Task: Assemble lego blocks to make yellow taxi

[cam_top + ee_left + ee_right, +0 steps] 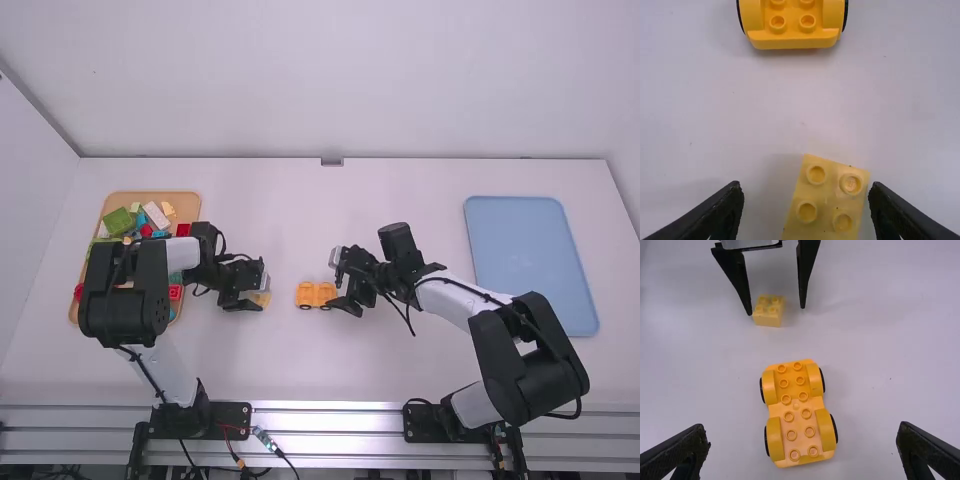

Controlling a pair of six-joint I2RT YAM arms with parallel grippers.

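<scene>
- We see the orange-yellow toy car base (796,405) on the white table (300,365), near the middle, in the space between the two grippers. It stands upright on its black wheels, and its studs look up.
- On this car base we count six rows of two studs, and we see rounded fenders over the wheels.
- We see the light-yellow block with four studs (768,311) on the table. In the high view it is to the left of the car base, and the two are apart from each other. The block also has its studs up, and it is turned a little compared with the car base.
- The left gripper (258,288) is at this light-yellow block. Its fingers are spread apart and the block lies between them, nearer to one finger than to the other. We cannot tell if this finger touches it, but the gripper does not clamp the block.
- The right gripper (342,290) is beside the car base, on its right side in the high view. Its fingers stand wide apart, with nothing held, and they point toward the car base.
- At the left side of the table we see the tan tray (150,195) with many blocks, among them a green block (117,221) and a white block (157,215). The left arm (125,300) passes over this tray and hides a part of it.
- At the right side we see the blue tray (530,260), lying flat, beyond the right arm (530,365).
</scene>
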